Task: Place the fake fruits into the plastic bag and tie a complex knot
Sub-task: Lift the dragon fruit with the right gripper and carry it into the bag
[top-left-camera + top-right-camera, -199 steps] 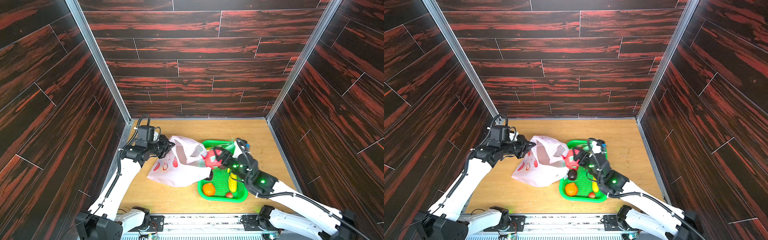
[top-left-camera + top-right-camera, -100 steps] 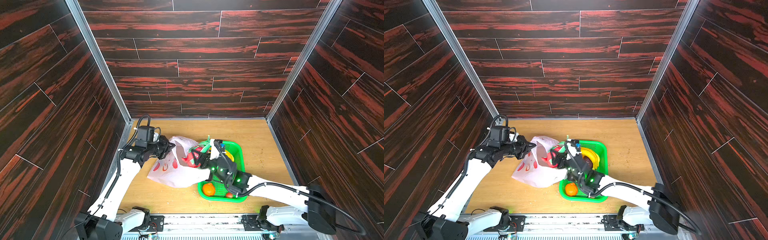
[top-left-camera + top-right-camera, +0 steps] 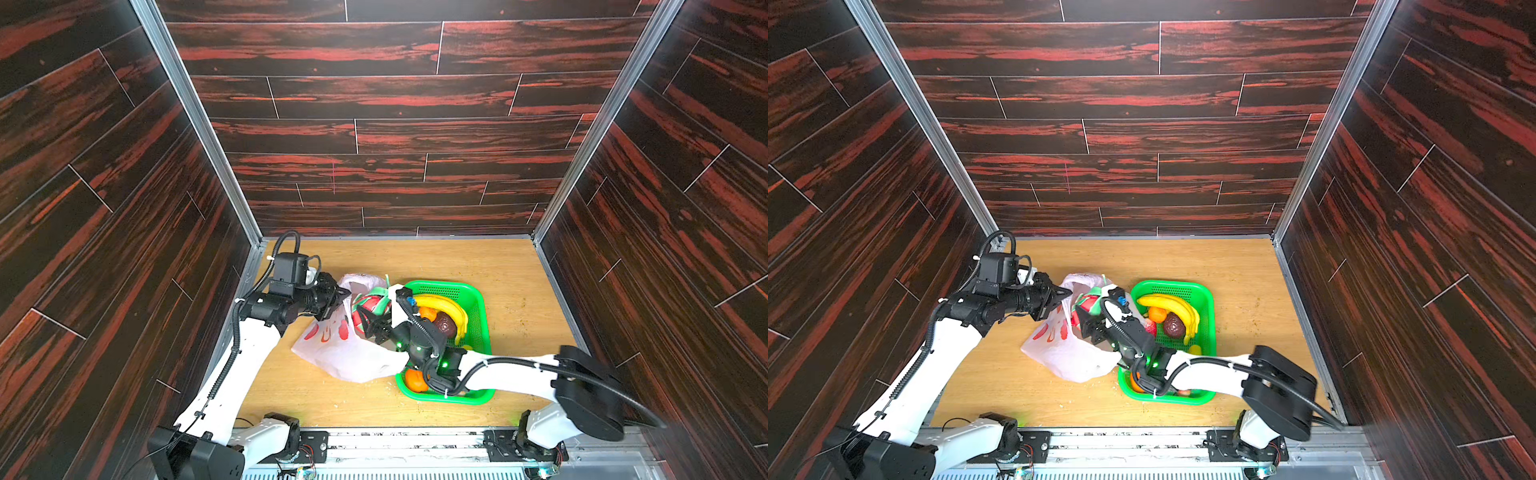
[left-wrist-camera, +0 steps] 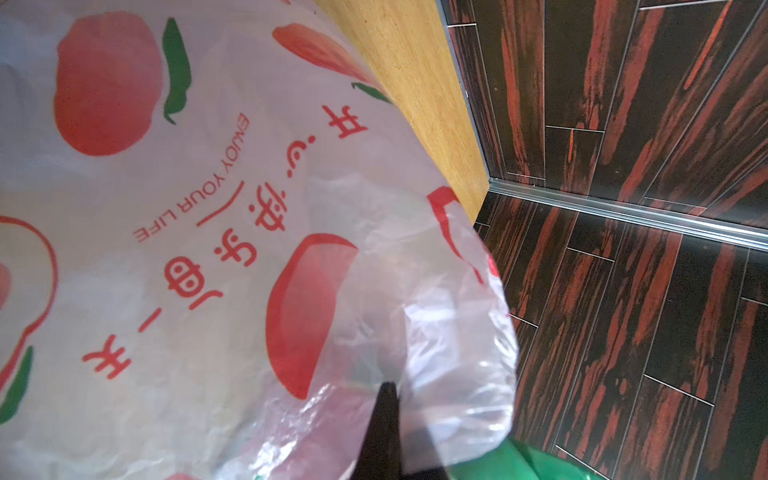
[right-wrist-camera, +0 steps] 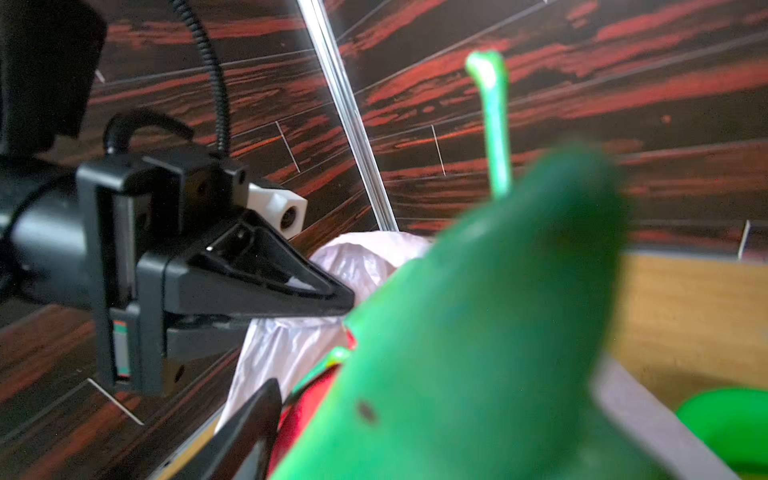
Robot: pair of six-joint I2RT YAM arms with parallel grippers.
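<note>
The right hand [image 3: 370,323] grasps the dragon fruit [image 3: 369,304] between widely spread fingers, right at the mouth of the plastic bag [image 3: 340,355]. The opening lies just ahead of its fingertips, towards the left hand [image 3: 340,296], which is clenched on the bag's rim. The other fruits [image 3: 442,305] lie behind the right hand, in the green basket [image 3: 478,309].

Only legible text was on the plastic bag [image 4: 124,299]: "ENJOY YOUR LIFE" in red, alongside red Chinese characters [image 4: 232,249] I couldn't read reliably.
</note>
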